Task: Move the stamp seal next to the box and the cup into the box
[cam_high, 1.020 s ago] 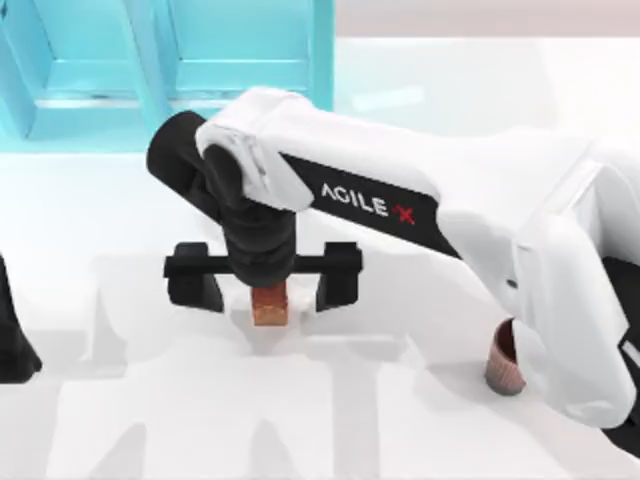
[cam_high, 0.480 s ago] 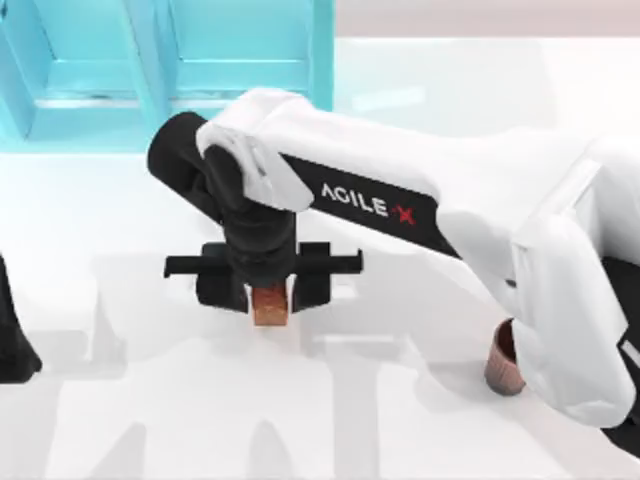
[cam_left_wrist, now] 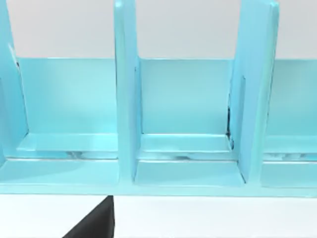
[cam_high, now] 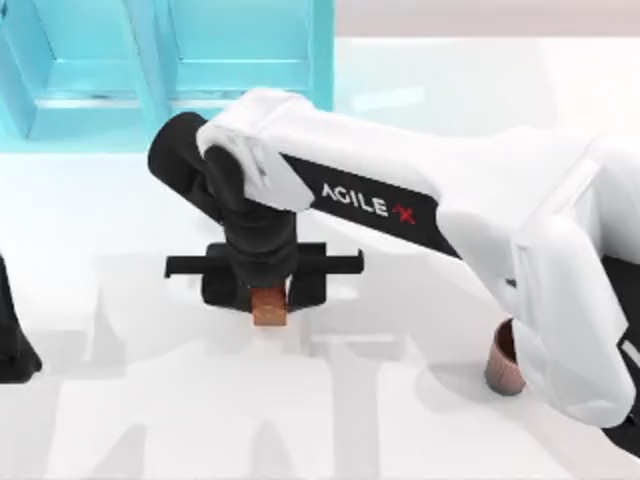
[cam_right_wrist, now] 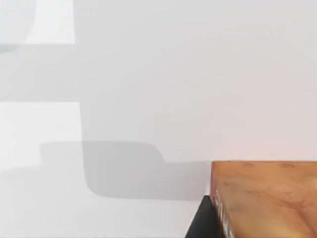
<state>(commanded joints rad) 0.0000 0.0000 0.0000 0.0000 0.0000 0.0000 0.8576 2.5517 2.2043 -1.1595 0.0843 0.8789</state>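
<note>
Right gripper (cam_high: 267, 288): positioned over the middle of the tabletop, slightly toward the left edge; the white AgileX arm is extended to it from the right edge.
Right fingers (cam_high: 308, 287): drawn in against both sides of the stamp seal, which is clamped between them.
Stamp seal (cam_high: 268, 305): held upright between the two black fingers, near the tabletop's centre; its orange-brown lower part is seen below the wrist in the top view. In the right wrist view its glossy face (cam_right_wrist: 265, 198) is seen with a black finger beside it. Whether it is touching the tabletop cannot be told.
Cup (cam_high: 504, 365): standing upright near the right edge of the tabletop, well apart from the stamp seal, partly covered by the right arm's white housing.
Box (cam_high: 170, 60): light blue, with upright dividers, located at the far left corner of the tabletop; its compartments (cam_left_wrist: 185, 148) are faced by the left wrist camera.
Left gripper (cam_high: 12, 335): parked at the left edge of the tabletop; finger state cannot be told.
</note>
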